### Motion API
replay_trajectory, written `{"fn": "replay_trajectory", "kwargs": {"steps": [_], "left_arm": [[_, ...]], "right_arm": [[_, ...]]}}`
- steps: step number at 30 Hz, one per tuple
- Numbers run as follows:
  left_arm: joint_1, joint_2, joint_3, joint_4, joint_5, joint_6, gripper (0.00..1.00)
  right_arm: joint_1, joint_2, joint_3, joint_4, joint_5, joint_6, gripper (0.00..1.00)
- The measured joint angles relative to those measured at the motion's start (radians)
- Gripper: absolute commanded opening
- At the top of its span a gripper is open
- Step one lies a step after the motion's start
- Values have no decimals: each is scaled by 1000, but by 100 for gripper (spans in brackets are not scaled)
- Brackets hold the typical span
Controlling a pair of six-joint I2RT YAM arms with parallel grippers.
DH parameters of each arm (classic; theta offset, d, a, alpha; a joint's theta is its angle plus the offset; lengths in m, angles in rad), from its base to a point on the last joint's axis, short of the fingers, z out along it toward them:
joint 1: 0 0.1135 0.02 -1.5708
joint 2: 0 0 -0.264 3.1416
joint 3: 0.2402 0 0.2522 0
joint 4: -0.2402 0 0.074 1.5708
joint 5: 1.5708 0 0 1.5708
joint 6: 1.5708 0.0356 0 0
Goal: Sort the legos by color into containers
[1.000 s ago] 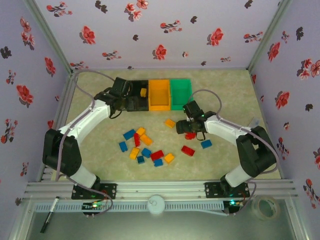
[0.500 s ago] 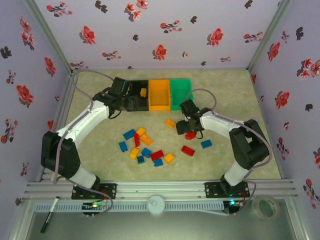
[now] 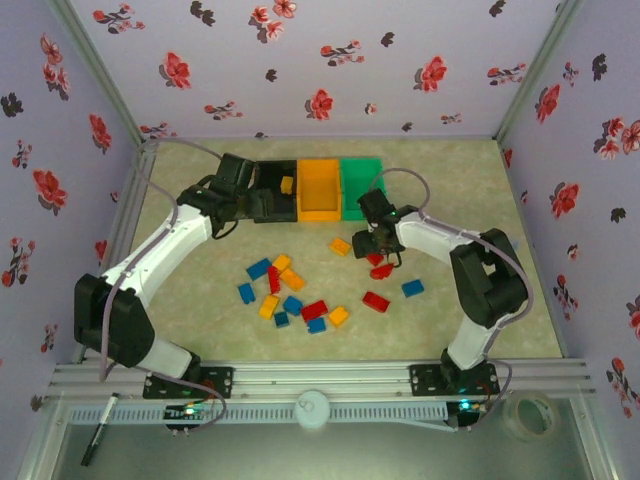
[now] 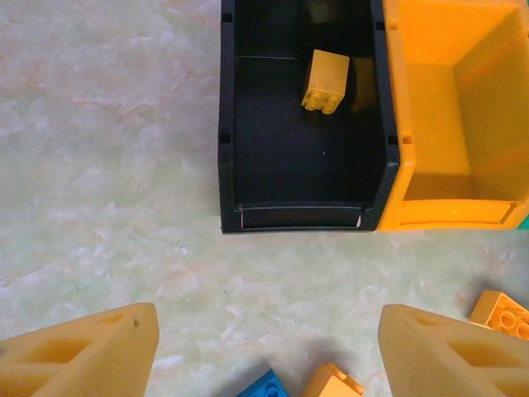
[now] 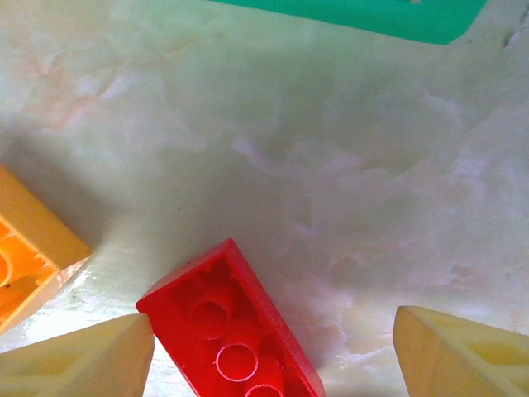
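Over the pale bench [image 3: 200,290], the released left pincer [image 4: 269,318] faces the black bin [image 4: 227,124] holding a yellow lego [image 4: 325,80]; the released right pincer [image 5: 273,318] straddles a red lego [image 5: 223,331].

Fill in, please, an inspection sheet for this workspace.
Surface: table, pale marbled top.
Job's things: three bins joined in a row; one yellow brick in the black bin; red, blue and orange bricks loose on the table.
Clutter: marker and tape roll on the near ledge.
Grippers: left gripper open, nothing between the fingers; right gripper open, red brick between the fingers.
Cables: grey cables loop along both arms.
Surroundings: floral walls.
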Motion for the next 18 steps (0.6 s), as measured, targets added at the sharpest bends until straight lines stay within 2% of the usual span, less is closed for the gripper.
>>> {"fn": "replay_trajectory", "kwargs": {"steps": [11,18], "left_arm": [[0,-10,-8,0,-8,0,71],[0,-21,-11,0,-8,0,71]], "right_arm": [[-3,-33,-8,19,-76,-3,77],[-3,-28,-9,23,-79,-4,69]]}}
